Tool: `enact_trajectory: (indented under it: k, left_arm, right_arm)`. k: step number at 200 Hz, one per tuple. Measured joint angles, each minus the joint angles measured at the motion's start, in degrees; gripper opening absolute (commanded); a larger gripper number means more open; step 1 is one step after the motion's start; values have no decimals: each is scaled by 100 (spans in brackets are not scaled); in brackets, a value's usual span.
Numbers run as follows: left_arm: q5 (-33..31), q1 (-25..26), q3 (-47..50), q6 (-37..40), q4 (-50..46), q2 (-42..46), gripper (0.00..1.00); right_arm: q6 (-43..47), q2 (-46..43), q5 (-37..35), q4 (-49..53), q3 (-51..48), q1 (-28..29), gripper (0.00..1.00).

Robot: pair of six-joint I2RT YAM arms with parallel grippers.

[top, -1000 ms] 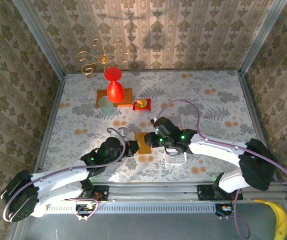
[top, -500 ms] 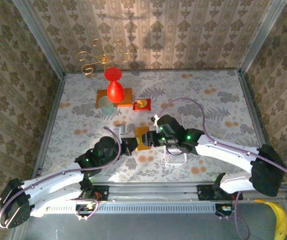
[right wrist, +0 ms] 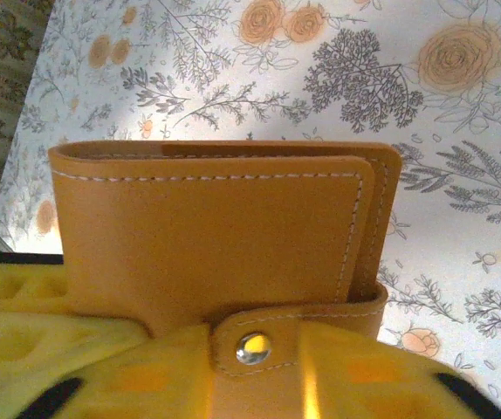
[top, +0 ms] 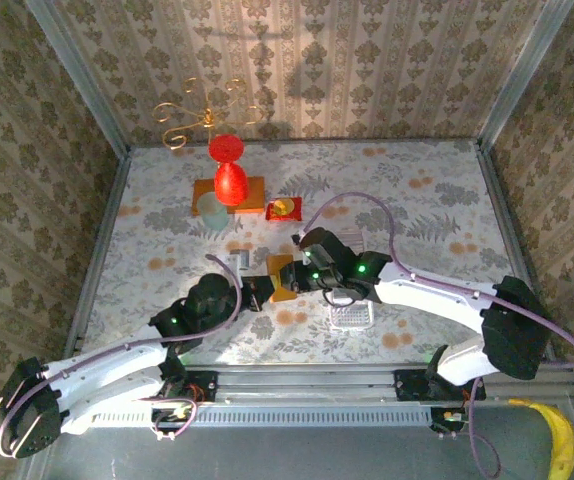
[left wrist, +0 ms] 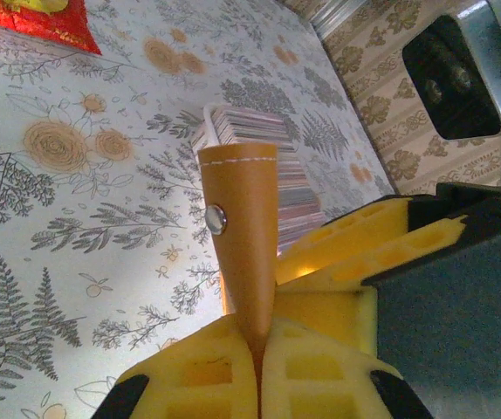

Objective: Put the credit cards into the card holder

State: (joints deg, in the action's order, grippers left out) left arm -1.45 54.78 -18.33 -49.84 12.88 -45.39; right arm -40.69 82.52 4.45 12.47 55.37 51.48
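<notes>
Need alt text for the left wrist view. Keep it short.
A tan leather card holder, seen edge-on with a silver snap on its side, is clamped in the yellow left gripper at the bottom of the view. Behind it, a stack of cards sits on the floral table.

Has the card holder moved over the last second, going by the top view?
Yes, slightly. The card holder now is a little higher above the table, while the clear box has stayed put.

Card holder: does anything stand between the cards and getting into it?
Seemingly yes: the card holder looks closed, its snap strap fastened across the front. The left gripper pinches it; the card stack lies on the table behind.
</notes>
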Motion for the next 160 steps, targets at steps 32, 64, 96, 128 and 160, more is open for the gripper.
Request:
enact_trajectory:
  k: [32,64,96,128,160]
  left_arm:
    - [-57,-2,81,-4,-61,162,0]
    - [-96,0,87,-48,-74,334,0]
    - [-122,11,205,-173,-98,234,0]
    - [-127,11,251,-363,-94,-109,0]
    - [-33,11,254,-588,-94,-649,11]
  right_arm:
    - [-35,109,-623,350,28,44,0]
    - [-197,138,-1075,474,-234,-76,0]
    - [-197,98,-887,111,-527,-70,0]
    - [-201,68,-570,-122,-732,-59,0]
    - [-278,70,-291,-345,-809,4,0]
